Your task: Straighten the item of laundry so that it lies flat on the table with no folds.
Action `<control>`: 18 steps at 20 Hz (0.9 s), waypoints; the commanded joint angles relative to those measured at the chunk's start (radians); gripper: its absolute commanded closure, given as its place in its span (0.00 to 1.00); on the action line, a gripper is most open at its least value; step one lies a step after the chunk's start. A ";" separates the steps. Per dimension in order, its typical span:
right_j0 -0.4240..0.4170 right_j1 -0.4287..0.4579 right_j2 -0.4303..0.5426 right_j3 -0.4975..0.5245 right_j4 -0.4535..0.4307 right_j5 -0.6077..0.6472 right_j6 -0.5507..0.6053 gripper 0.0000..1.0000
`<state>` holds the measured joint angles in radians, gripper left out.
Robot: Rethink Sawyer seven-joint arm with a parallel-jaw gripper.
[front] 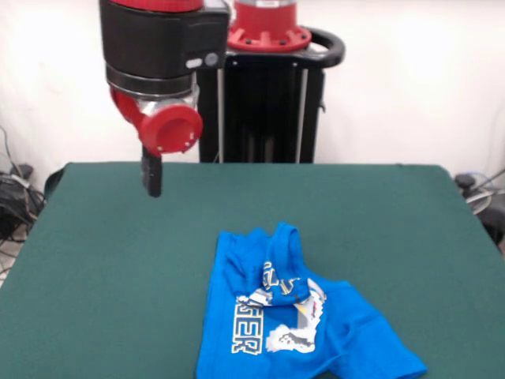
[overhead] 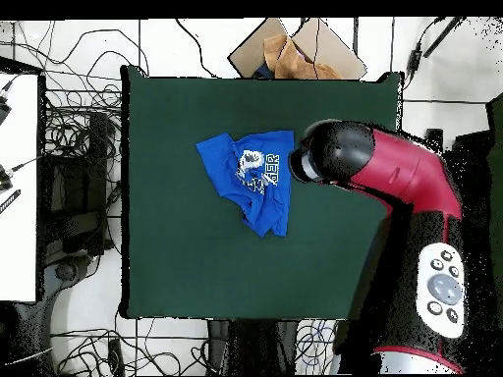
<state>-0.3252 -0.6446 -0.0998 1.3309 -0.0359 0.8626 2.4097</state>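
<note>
claw (front: 151, 183): I see it raised above the surface (front: 102, 260), can't tell if parted or closed | T-shirt (front: 296, 316): crumpled at the camera-side edge in the front view, well apart from the claw, lying toward the camera and to its right; upper part folded over the print | text: only "ER" legible

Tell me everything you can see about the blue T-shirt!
The blue T-shirt is small, bright and looks like soft cloth. It lies crumpled on the green table, not flat: a flap folds over its front and hides part of the white pixel print and lettering. Only the table touches it. The gripper hangs apart from it, above the table.
</note>
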 commanded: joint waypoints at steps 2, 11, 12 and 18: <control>0.038 0.089 0.067 0.005 0.052 0.008 0.130 1.00; 0.059 0.136 0.054 0.007 0.063 -0.067 0.154 1.00; 0.060 0.146 0.054 0.005 0.065 -0.075 0.156 1.00; 0.084 0.142 0.057 0.027 0.099 -0.051 0.174 1.00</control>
<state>-0.2842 -0.5416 -0.0999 1.3265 0.0058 0.8489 2.4097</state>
